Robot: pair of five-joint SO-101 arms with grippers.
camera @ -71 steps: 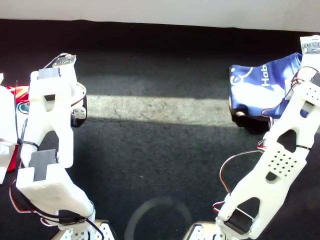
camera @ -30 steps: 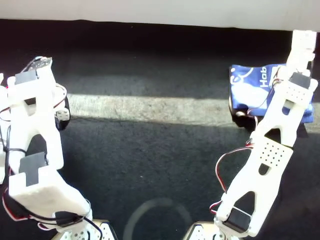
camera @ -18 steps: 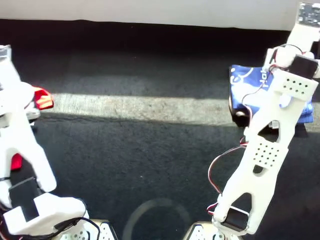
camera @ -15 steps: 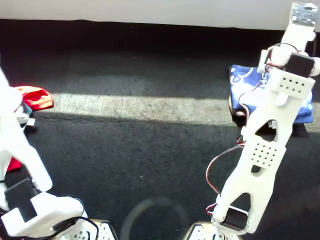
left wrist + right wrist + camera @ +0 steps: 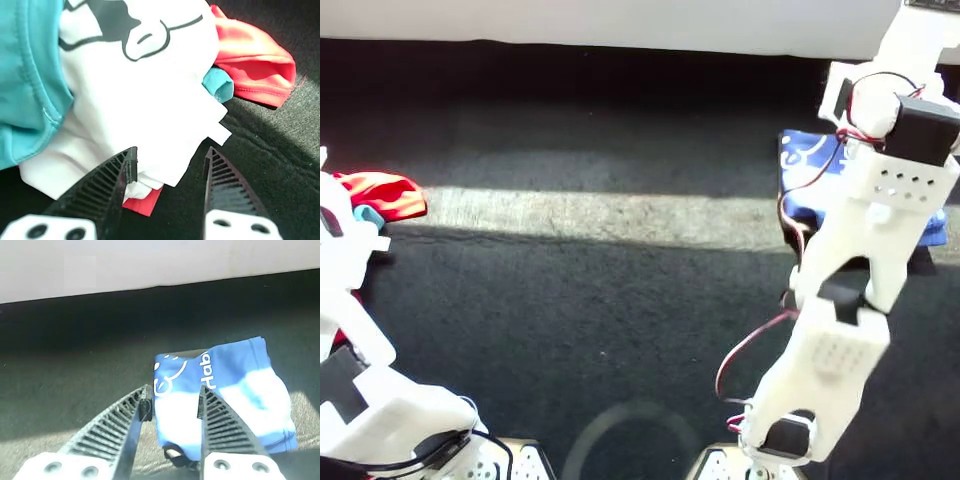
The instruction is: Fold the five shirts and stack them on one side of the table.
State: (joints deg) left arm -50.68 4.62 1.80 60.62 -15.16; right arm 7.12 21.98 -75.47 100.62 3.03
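Blue shirt (image 5: 220,390): folded, white print, flat at right of desk (image 5: 620,300). Left edge: crumpled pile, white shirt (image 5: 145,85) with black print overlapping red shirt (image 5: 250,60), teal shirt (image 5: 25,75) against it.

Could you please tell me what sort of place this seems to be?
Probably a robot workbench for shirt folding: white robot arms at a dark-covered table, a folded blue shirt at one side, a heap of unfolded shirts at the other.
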